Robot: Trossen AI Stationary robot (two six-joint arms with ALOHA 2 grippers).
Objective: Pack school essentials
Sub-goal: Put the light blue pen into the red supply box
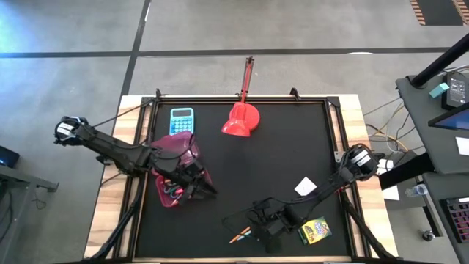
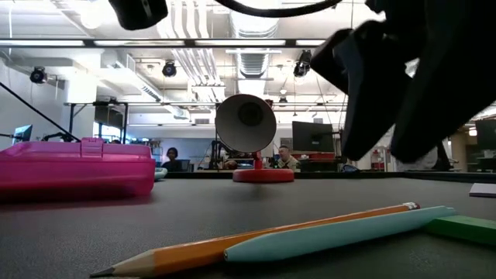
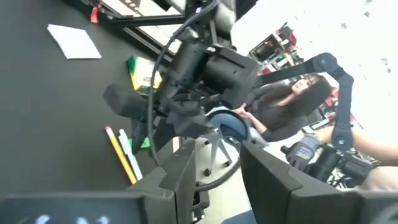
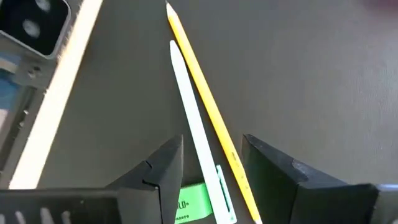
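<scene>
Two thin items, an orange pencil (image 4: 208, 106) and a pale blue pen (image 4: 196, 134), lie touching near the table's front edge between the open fingers of the right gripper (image 4: 211, 168), which should probably lower squarely before closing, while the left gripper (image 1: 192, 180), also open, hovers by the pink case (image 1: 176, 150).

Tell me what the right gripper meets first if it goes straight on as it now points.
Probably the pale blue pen, which runs between the open jaws of the right gripper, with the orange pencil alongside it. Depth is uncertain.
</scene>
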